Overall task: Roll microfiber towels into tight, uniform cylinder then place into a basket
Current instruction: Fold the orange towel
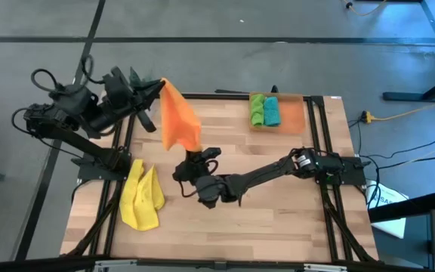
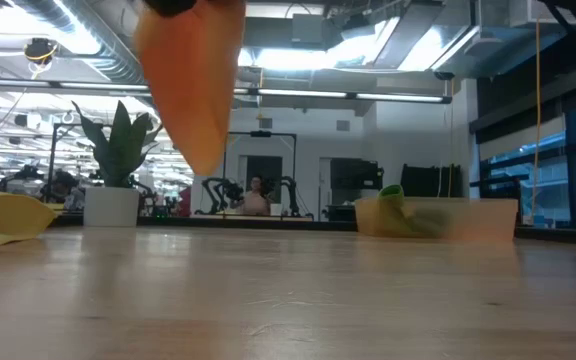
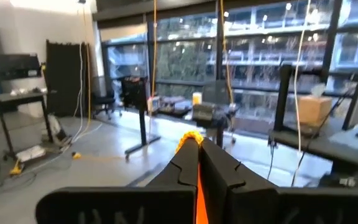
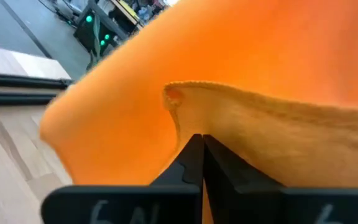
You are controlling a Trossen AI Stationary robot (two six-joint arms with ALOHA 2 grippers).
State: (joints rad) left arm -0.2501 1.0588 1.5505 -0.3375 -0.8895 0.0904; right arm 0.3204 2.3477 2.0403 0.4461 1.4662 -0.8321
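Wooden table [image 1: 278, 219], bright workshop behind; the orange towel [image 1: 178, 117] hangs in the air, stretched between both arms; the left gripper [image 1: 159, 85] is clamped on its top corner, the right gripper [image 1: 193, 153] pinched shut on its lower edge; yellow towel [image 1: 142, 198] lies crumpled near the left arm; green towel [image 1: 257, 110] and teal towel [image 1: 272, 111] sit rolled in the basket [image 1: 293, 113].

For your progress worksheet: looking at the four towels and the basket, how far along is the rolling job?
Done: the green towel and teal towel lie rolled in the basket. In hand: the orange towel hangs in the air, the left gripper shut on its top corner, the right gripper shut on its lower edge. Left: the yellow towel lies crumpled on the table.
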